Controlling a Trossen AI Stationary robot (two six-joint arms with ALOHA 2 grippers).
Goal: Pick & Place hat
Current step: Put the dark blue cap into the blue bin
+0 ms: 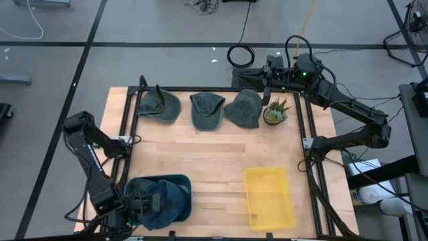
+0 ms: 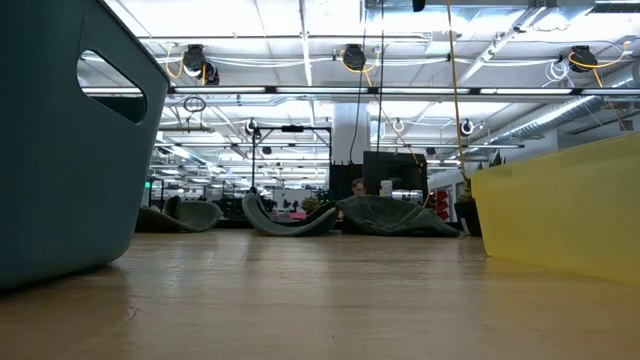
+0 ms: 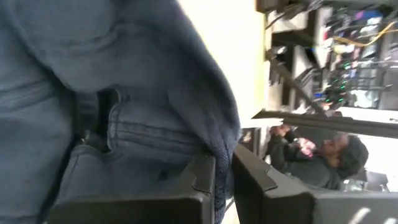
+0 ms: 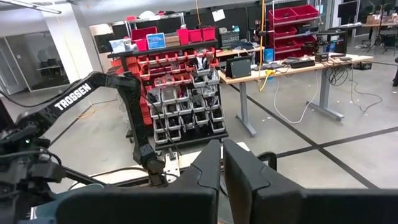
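Observation:
A blue denim hat (image 1: 167, 201) hangs from my left gripper over the dark teal bin (image 1: 180, 181) at the table's near left corner; it fills the left wrist view (image 3: 124, 93). My left gripper (image 1: 137, 204) is above the bin, shut on the hat. Three grey-green hats (image 1: 206, 109) lie in a row along the far edge, flat on the wood, and show far off in the low view (image 2: 290, 218). My right gripper (image 1: 267, 79) waits shut beyond the far edge, above the frame; its fingers (image 4: 214, 168) hold nothing. My left gripper (image 3: 225, 186) pinches the blue hat's folded edge (image 3: 222, 146) between its two fingers; the cloth runs down into the narrow gap between them. One layer or several, I cannot tell. The rest of the hat bulges beyond the fingers, over the bin.
A yellow bin (image 1: 269, 197) stands at the near right, also in the low view (image 2: 560, 210). A small potted plant (image 1: 275, 112) sits right of the hats. The black frame rail (image 1: 221, 89) runs round the table. Bare wood lies in the middle (image 1: 214, 154).

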